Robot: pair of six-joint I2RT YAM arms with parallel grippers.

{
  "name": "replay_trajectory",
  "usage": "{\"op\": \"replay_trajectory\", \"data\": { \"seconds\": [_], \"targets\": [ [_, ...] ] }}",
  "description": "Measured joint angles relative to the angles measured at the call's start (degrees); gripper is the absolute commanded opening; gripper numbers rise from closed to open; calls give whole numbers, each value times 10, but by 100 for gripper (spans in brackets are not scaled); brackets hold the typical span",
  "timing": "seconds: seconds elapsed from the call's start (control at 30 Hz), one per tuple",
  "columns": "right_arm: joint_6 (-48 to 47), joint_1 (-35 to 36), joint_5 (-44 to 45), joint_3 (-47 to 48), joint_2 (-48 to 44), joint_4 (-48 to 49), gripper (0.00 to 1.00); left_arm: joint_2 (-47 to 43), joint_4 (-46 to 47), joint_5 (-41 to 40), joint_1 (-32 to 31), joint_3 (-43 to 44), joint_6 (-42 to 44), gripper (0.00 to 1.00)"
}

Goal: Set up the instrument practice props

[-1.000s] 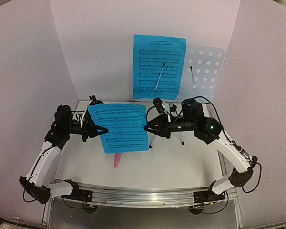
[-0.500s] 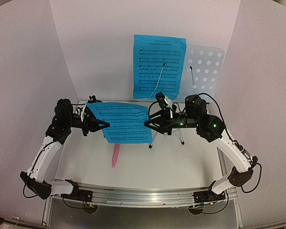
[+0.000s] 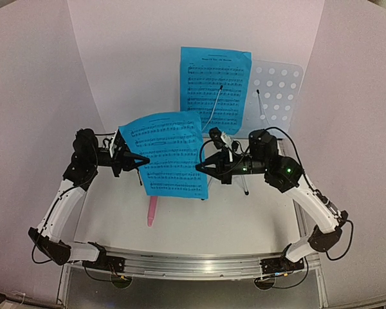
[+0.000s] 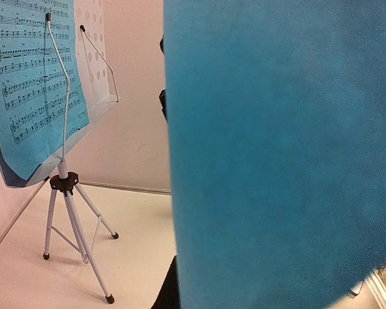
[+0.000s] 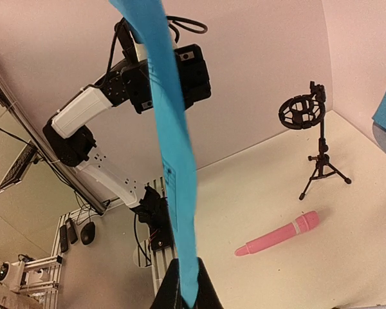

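Observation:
The clear perforated music stand (image 3: 278, 95) stands at the back on its silver tripod (image 4: 67, 215), with one blue music sheet (image 3: 215, 89) on it. The second blue music sheet (image 3: 171, 153) hangs nearly upright in the air between my grippers. My left gripper (image 3: 141, 161) is shut on its left edge; in the left wrist view the sheet (image 4: 276, 161) hides most of the jaws. My right gripper (image 5: 184, 295) is shut on the sheet's right edge (image 5: 174, 167). The pink microphone (image 3: 152, 211) lies on the table below. The black tripod mic holder (image 5: 312, 141) stands near the back left wall.
White walls close in the table at the back and both sides. The stand's tripod legs (image 3: 245, 188) stand just behind my right gripper. A metal rail (image 3: 193, 264) runs along the near edge between the arm bases.
Both grippers have lifted the held sheet and tipped it from nearly flat to nearly upright. More of the pink microphone now shows below it.

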Motion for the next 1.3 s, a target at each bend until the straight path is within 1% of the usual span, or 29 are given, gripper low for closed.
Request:
{"op": "replay_trajectory", "data": {
  "seconds": [0.1, 0.2, 0.5, 0.93, 0.97, 1.0, 1.03, 1.07, 1.1, 1.17, 1.3],
  "targets": [
    [0, 0, 14, -22, -26, -2, 0, 0, -23, -23, 0, 3, 19, 0],
    [3, -1, 24, -32, -48, 1, 0, 0, -33, -40, -1, 3, 28, 0],
    [11, -2, 36, -32, -46, 2, 0, 4, -35, -57, -7, 7, 32, 0],
    [9, -1, 151, -48, -53, 4, 1, 5, -54, -68, -14, 18, 66, 0],
    [8, -1, 154, -48, -54, 3, 8, 5, -54, -68, -16, 18, 67, 0],
    [6, -1, 157, -48, -55, 3, 23, 6, -53, -68, -18, 20, 68, 0],
    [5, -1, 159, -48, -56, 3, 36, 8, -53, -68, -20, 23, 68, 0],
    [5, -1, 161, -48, -58, 1, 48, 11, -54, -69, -21, 29, 69, 0],
    [0, -1, 164, -48, -61, -2, 56, 15, -54, -69, -21, 36, 69, 0],
    [-8, -3, 163, -48, -68, -3, 66, 22, -55, -71, -21, 52, 69, 0],
    [-19, -3, 161, -32, -74, -7, 75, 27, -63, -73, -32, 70, 71, 0]
  ]
}}
